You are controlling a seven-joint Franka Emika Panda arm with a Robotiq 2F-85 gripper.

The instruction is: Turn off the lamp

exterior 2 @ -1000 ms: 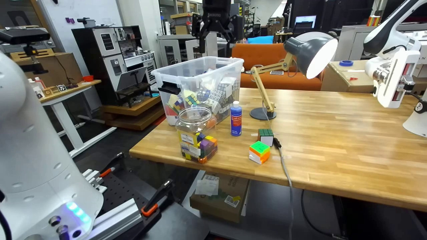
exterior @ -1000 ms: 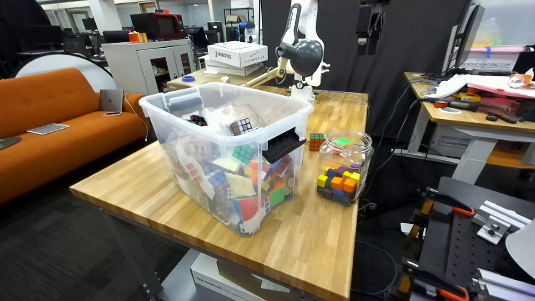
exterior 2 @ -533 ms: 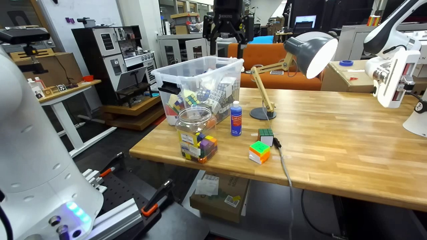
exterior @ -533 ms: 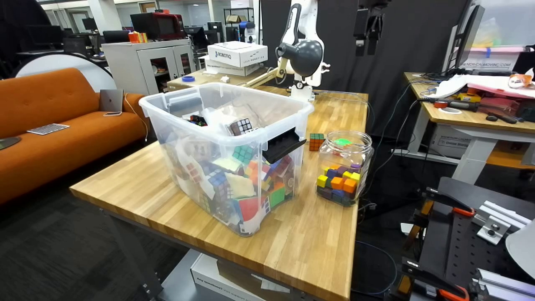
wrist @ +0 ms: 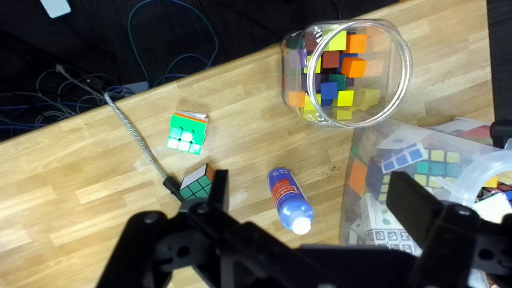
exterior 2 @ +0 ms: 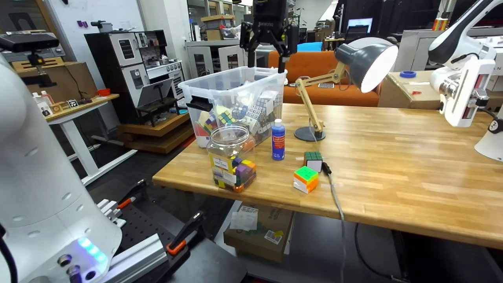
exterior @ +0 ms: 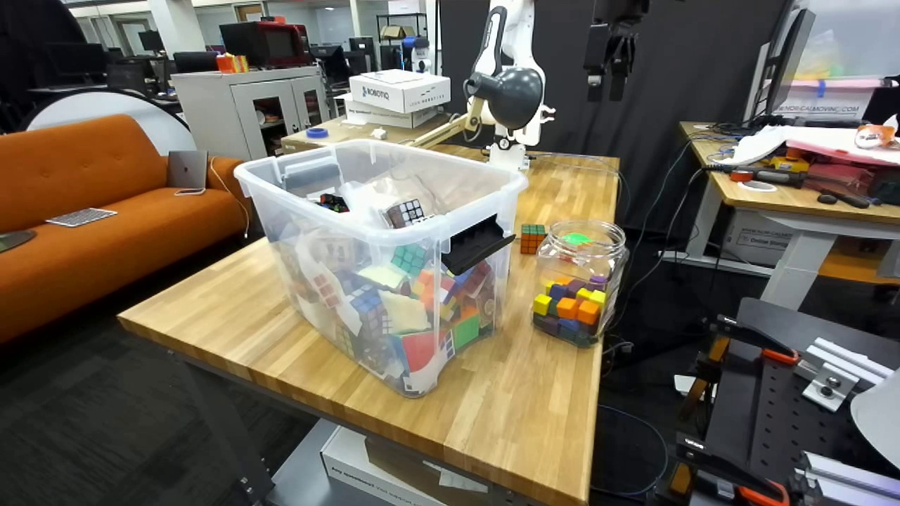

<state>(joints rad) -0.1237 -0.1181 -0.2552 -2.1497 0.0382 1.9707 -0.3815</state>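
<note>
Black two-finger gripper (exterior 2: 266,65): above the light wooden table (exterior 2: 404,157), jaws spread wide; we hold nothing.
Grey-headed desk lamp with jointed pale-wood arm (exterior 2: 358,65): stands off the tool's side, opposite the clear plastic bin (exterior: 422,233).
Small black plastic piece (wrist: 172,185) on grey braided cord (wrist: 136,135): probably the lamp's switch, below us, just outside the lamp-side finger in the wrist view; its long axis slants across our closing line.
Coming reach: as we judge, sideways towards the lamp, then down.
</note>
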